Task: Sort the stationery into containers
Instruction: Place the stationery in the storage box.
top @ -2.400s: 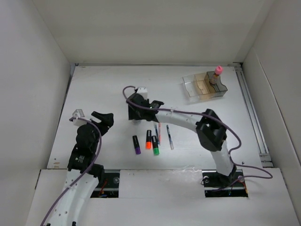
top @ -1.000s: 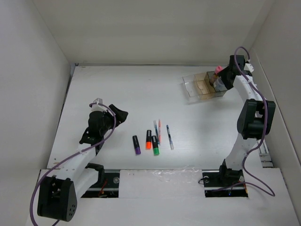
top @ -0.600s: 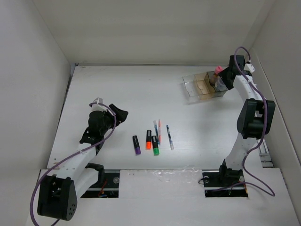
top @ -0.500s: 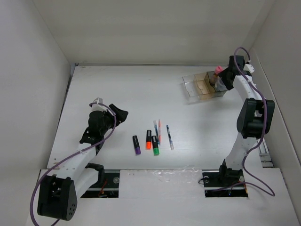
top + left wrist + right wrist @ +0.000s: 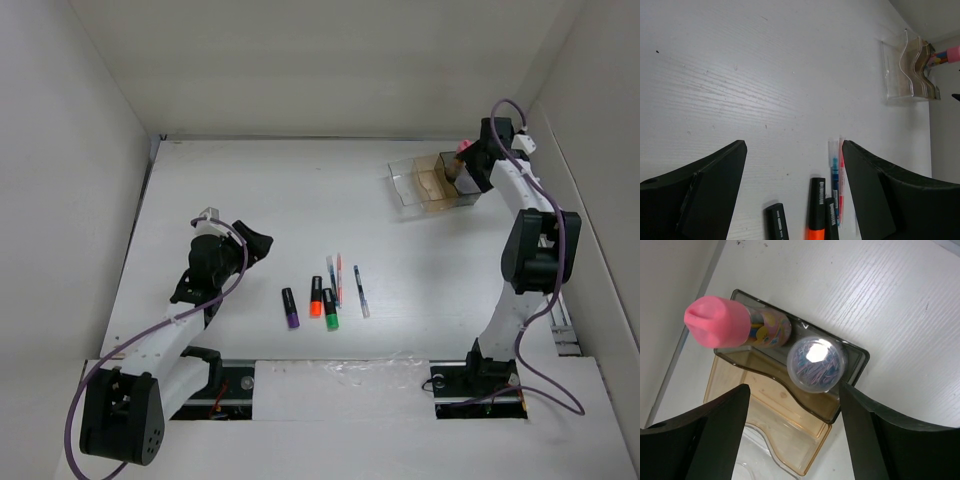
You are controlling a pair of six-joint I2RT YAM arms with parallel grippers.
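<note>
Right jaws widened, empty, above one jar point(image 5: 816, 363), one bottle point(image 5: 740, 326); left jaws apart. Three highlighters point(image 5: 316, 298), seemingly three pens point(image 5: 359, 290).

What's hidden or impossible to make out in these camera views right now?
Top view: the right gripper covers the tiny round clear jar.
Left wrist view: the bottom edge cuts off the stubby black highlighters.
Right wrist view: the bottom edge cuts off the clear compartment of the transparent plastic organiser.

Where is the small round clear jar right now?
In the right wrist view the jar sits in the dark grey compartment of the organiser, beside the pink-capped bottle.
</note>
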